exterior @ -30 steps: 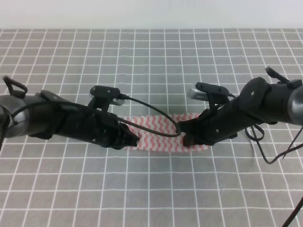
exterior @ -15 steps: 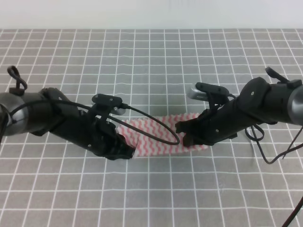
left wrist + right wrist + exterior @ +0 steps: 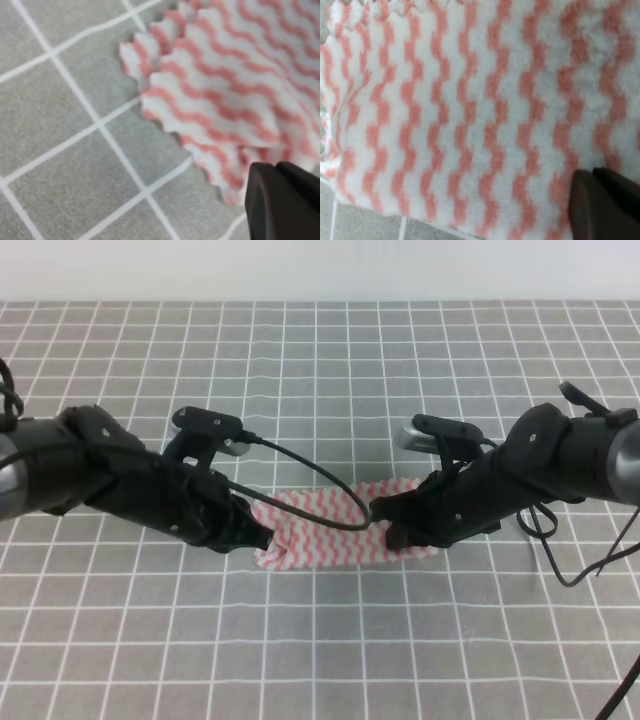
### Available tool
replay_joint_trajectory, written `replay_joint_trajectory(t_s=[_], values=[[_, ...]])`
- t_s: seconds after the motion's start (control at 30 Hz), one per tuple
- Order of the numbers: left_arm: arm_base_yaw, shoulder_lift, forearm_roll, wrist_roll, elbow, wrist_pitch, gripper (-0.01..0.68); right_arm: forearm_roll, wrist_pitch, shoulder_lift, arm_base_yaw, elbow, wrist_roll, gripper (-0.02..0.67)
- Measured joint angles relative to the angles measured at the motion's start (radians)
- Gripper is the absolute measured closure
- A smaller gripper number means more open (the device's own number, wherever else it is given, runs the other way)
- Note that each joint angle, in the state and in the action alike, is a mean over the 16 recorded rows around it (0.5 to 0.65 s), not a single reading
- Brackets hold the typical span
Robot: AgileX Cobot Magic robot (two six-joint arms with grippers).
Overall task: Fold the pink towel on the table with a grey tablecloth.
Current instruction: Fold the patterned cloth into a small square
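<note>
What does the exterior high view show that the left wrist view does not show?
Only the exterior high view shows both arms, the left tool and right tool at opposite ends of the pink towel, and a black cable arching over it. Only the left wrist view shows the jagged edge up close, with layers overlapping at one corner. Both show the striped towel on the grey tablecloth.

Pink towel (image 3: 325, 535): lies as a narrow, rumpled band on the table with a grey tablecloth (image 3: 320, 370), between my two arms. My left gripper (image 3: 258, 536) is down at the band's left end and my right gripper (image 3: 392, 525) at its right end. Both appear closed on the cloth, though my own black housings hide the fingertips, so the grip itself cannot be confirmed.
</note>
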Motion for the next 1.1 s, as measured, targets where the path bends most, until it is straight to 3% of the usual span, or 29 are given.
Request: replay_joint_trajectory(t_s=[0.13,0.6,1.1], values=[[0.0,-0.009,-0.029,0.011,0.0,-0.023,0.642,0.001,-0.001,0.0,0.0,0.0,0.0,0.669],[0.0,0.03,-0.163,0.058,0.0,-0.014,0.435,0.001,-0.001,0.001,0.0,0.0,0.0,0.669],[0.0,0.066,-0.193,0.107,0.0,0.004,0.408,0.002,-0.002,0.001,0.0,0.0,0.0,0.67]])
